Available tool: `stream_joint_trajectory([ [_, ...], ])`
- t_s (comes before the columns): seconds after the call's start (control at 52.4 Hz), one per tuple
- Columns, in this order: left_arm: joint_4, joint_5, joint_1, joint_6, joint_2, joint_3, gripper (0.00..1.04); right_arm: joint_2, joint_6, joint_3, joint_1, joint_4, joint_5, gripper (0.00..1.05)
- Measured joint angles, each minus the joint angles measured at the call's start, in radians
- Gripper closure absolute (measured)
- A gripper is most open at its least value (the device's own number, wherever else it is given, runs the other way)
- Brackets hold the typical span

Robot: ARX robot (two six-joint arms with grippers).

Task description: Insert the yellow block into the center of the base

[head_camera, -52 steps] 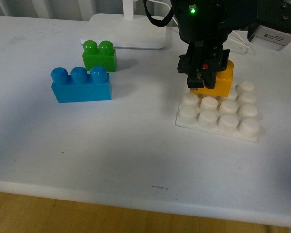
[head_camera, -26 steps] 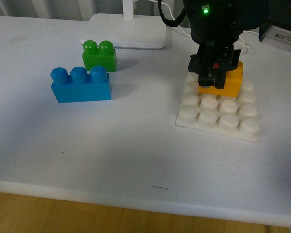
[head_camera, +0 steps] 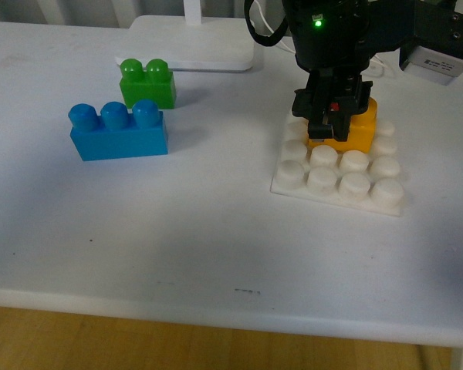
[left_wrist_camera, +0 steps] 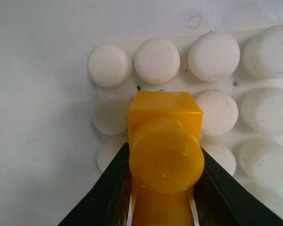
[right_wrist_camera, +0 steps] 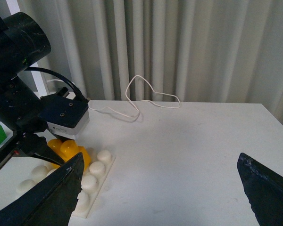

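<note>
Now your left claw point(head_camera: 329, 123) grips the block point(head_camera: 358, 132) by 1 stud, directly beneath it over the base's point(head_camera: 336, 194) middle studs; press straight down; your right claw point(right_wrist_camera: 160, 202) hangs open, well apart.

Indoor bench set-up, lab or test room by the look. Plain white table point(head_camera: 216, 247). Blue toy brick point(head_camera: 119, 137) and green toy brick point(head_camera: 148, 85) at 10 o'clock, white lamp base point(head_camera: 193, 48) at 12. Loose white cable point(right_wrist_camera: 148, 94) on the top. Pale pleated curtains point(right_wrist_camera: 188, 47) behind. Wood floor point(head_camera: 100, 339) at 6.
</note>
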Motion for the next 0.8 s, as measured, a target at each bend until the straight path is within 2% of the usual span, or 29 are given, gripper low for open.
stream_joint_trajectory([
  [0.267,0.078,0.001,-0.004,-0.002,-0.001,-0.062,0.73,0.0,0.0,0.0,0.0,0.0,0.0,0.09],
  [0.573,0.082,-0.011,-0.006,-0.006,-0.02,-0.07,0.73,0.0,0.0,0.0,0.0,0.0,0.0,0.09],
  [0.802,0.102,-0.035,-0.005,-0.011,-0.06,-0.109,0.43,0.0,0.0,0.0,0.0,0.0,0.0,0.09],
])
